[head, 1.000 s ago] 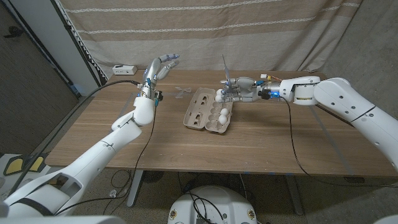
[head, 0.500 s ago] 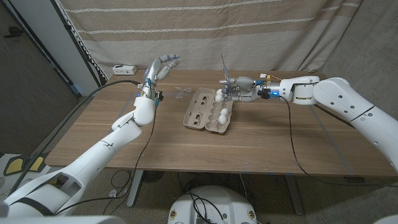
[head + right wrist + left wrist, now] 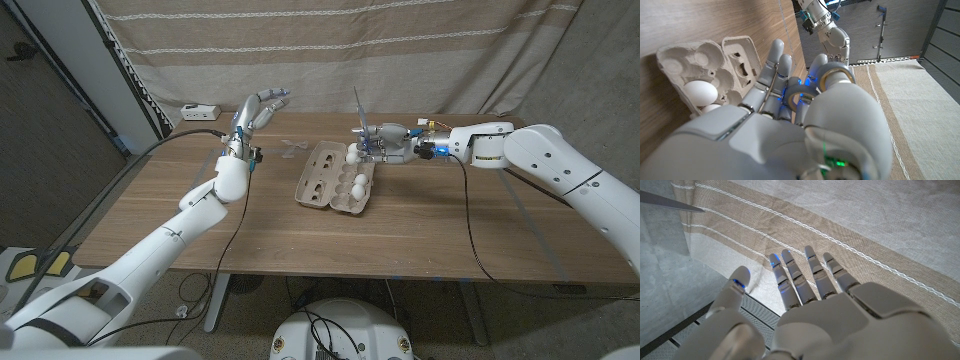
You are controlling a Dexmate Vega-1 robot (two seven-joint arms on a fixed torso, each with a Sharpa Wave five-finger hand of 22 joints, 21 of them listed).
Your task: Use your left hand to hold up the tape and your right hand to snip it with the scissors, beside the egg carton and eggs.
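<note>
Right by the egg carton (image 3: 335,177), which sits open near the middle of the worktop (image 3: 420,235), the right hand (image 3: 385,142) is seen gripping the scissors (image 3: 362,120), with the blades sticking up above the carton's far right corner. A few eggs (image 3: 358,183) are sitting in the right-hand half of the carton, and one egg (image 3: 700,92) is clearly seen in a cup from the right wrist view, just past the curled fingers (image 3: 775,75).

Off to the carton's left, the left hand (image 3: 260,106) is raised well above the worktop with its fingers spread apart and nothing held in it; the left wrist view backs this up, fingers (image 3: 810,277) stretched out against the striped curtain (image 3: 865,225).

The tape (image 3: 291,148) is probably the faint clear strip lying on the worktop between the left hand and the carton's far left corner, though it's too small and see-through to be sure.
</note>
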